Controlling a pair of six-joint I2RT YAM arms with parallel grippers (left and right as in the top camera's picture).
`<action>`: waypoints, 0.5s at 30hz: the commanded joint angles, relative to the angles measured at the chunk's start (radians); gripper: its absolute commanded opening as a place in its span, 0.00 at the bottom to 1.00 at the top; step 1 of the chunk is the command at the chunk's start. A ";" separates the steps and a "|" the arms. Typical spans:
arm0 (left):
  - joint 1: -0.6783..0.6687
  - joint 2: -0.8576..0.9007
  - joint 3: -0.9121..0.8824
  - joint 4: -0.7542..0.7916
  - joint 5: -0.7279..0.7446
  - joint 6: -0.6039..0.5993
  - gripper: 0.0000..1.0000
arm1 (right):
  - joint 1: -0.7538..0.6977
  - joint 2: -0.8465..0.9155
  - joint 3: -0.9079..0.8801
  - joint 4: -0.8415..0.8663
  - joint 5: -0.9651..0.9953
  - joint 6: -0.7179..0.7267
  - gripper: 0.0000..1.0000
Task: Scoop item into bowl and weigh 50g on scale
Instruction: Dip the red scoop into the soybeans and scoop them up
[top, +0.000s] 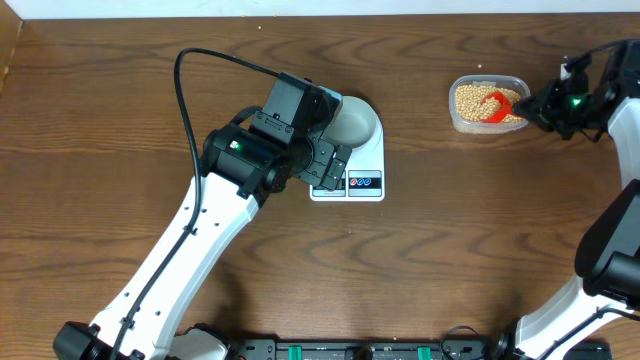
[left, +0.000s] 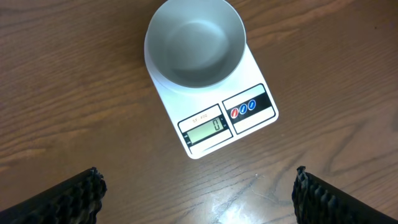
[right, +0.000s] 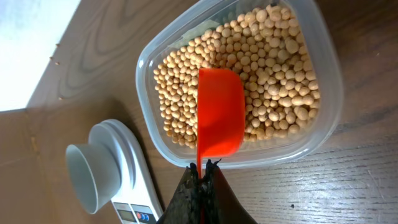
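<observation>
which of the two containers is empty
The pale round bowl on the white scale is empty; the clear tub holds tan beans and a red scoop.

Bowl (top: 357, 124) on scale (top: 364, 184), left arm (top: 240, 160) overlapping; red scoop (top: 497, 106) among beans (top: 468, 97) — tub (top: 455, 112)

Wooden table (top: 100, 100), two things set on it.
The scale (top: 365, 183) is placed centrally; a clear tub (top: 453, 110) is set well apart, rightward.

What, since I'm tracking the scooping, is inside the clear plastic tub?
Small round tan-yellow beans fill it, an orange-red plastic scoop over them; the tub floor and beans beneath the scoop are covered.
</observation>
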 joint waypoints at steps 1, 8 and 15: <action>0.002 0.008 -0.010 -0.003 0.002 0.010 0.98 | -0.028 -0.005 -0.013 0.005 -0.082 -0.035 0.01; 0.002 0.008 -0.010 -0.003 0.002 0.010 0.98 | -0.053 -0.005 -0.013 0.037 -0.189 -0.077 0.01; 0.002 0.008 -0.010 -0.003 0.002 0.010 0.98 | -0.050 -0.005 -0.013 0.131 -0.318 -0.080 0.01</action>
